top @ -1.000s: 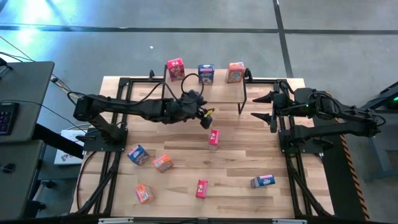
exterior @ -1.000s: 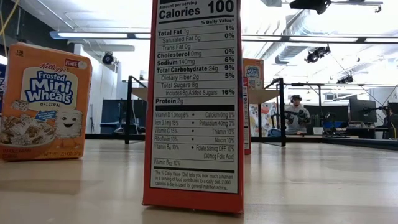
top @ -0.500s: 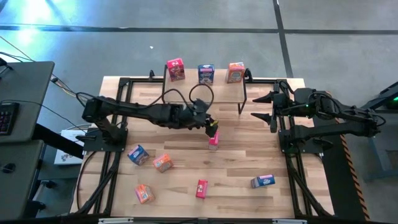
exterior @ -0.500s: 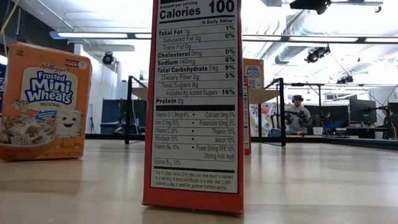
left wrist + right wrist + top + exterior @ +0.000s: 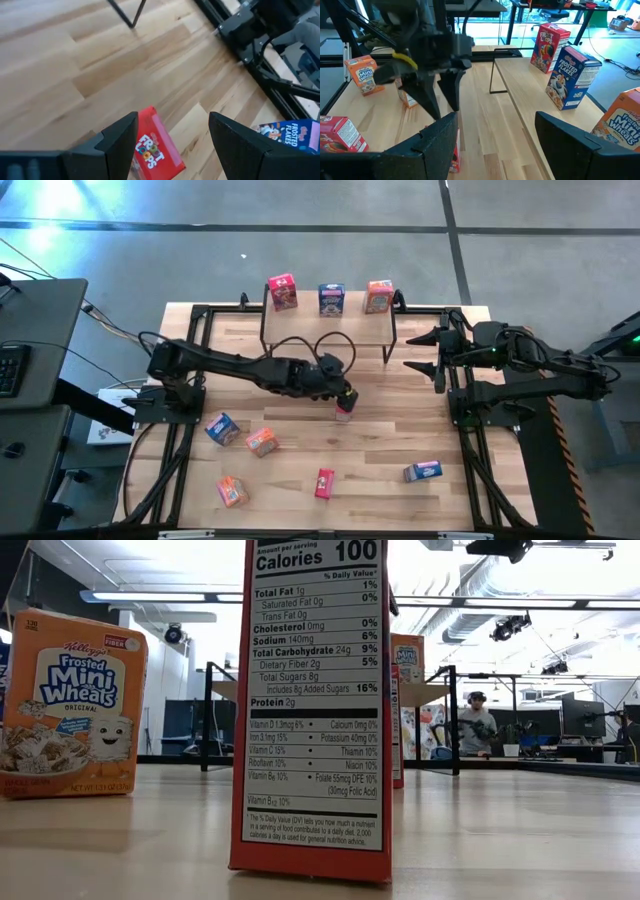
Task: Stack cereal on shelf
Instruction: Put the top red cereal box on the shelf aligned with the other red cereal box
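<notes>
A red cereal box (image 5: 344, 409) stands upright in the middle of the table, also seen in the left wrist view (image 5: 152, 152). My left gripper (image 5: 346, 394) hangs open just above it; its fingers (image 5: 120, 140) are not yet around the box top. The shelf (image 5: 325, 328) at the far side carries a red box (image 5: 282, 291), a blue box (image 5: 331, 299) and an orange box (image 5: 379, 296), all upright. My right gripper (image 5: 408, 352) waits open at the table's right, beside the shelf.
Loose boxes lie nearer the front: blue (image 5: 222, 428), orange (image 5: 261, 442), orange (image 5: 232, 491), red (image 5: 324, 482) and blue (image 5: 424, 471). The low view is filled by a red box's nutrition panel (image 5: 315, 710) and an orange box (image 5: 72, 705). A person sits far behind the table (image 5: 476, 725).
My left gripper has moved toward the table's right and near edges and come down, rolling its wrist and tipping further downward, until it stands over the red box in the middle. Its fingers have stayed open. No box has moved.
</notes>
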### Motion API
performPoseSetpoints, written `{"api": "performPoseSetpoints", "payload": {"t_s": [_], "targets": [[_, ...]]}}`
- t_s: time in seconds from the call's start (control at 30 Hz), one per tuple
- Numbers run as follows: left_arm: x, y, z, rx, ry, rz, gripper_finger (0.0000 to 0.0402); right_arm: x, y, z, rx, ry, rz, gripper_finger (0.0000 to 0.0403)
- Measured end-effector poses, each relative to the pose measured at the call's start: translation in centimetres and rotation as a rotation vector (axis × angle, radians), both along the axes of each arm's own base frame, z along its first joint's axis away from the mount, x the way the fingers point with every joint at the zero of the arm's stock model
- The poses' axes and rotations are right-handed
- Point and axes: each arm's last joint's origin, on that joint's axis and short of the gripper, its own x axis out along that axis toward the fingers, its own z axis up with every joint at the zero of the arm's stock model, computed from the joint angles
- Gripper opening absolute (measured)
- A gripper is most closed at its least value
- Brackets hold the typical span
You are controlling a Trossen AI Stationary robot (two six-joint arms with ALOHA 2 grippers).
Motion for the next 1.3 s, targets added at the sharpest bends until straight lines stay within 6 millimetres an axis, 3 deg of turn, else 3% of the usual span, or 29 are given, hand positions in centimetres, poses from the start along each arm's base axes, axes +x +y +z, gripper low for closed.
{"api": "performPoseSetpoints", "payload": {"t_s": [0.33, 0.7, 1.07, 1.3], "targets": [[0.0, -0.6, -1.2, -0.053, 0.049, 0.044, 0.0239, 0.0, 0.0, 0.0, 0.0, 0.0, 0.0, 0.0259], [0.4, -1.5, -3.1, -0.076, 0.096, 0.056, 0.0289, 0.0, 0.0, 0.0, 0.0, 0.0, 0.0, 0.0259], [1.1, -1.6, -3.9, -0.084, 0.084, 0.039, 0.0291, 0.0, 0.0, 0.0, 0.0, 0.0, 0.0, 0.0259], [1.8, -1.6, -6.0, -0.094, 0.121, 0.043, 0.029, 0.0, 0.0, 0.0, 0.0, 0.0, 0.0, 0.0259]]}}
